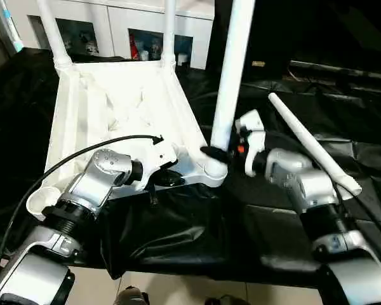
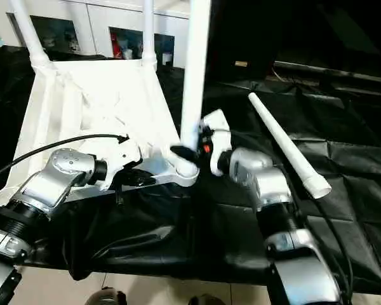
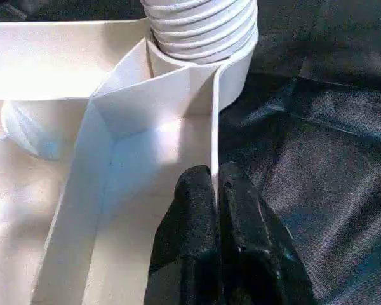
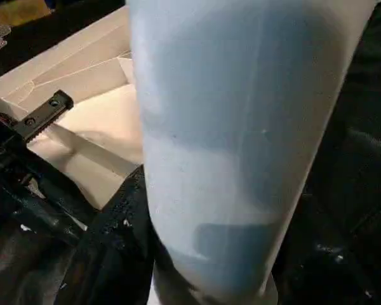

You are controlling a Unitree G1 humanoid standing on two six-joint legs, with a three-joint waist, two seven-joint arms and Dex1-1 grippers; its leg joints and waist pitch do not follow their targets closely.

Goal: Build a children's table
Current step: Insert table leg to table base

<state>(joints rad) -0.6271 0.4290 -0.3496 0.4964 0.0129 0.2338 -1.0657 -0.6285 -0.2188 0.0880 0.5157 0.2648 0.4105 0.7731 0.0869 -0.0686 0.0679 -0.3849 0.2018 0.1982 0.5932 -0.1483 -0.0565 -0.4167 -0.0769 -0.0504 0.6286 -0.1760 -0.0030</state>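
The children's table top (image 1: pixel 114 105) lies upside down on the black-covered counter (image 1: pixel 178 235), 2 legs standing in its far corner sockets. The left claw (image 1: pixel 168 180) is pinched shut on the near rim beside the near right socket (image 1: pixel 209 170). The right claw (image 1: pixel 219 154) grips the 3rd leg (image 1: pixel 232 70) upright in that socket. Best to hold the leg vertical and the rim steady while seating it. A 4th leg (image 1: pixel 311 146) lies loose on the right; the near left socket (image 1: pixel 38 202) is empty.
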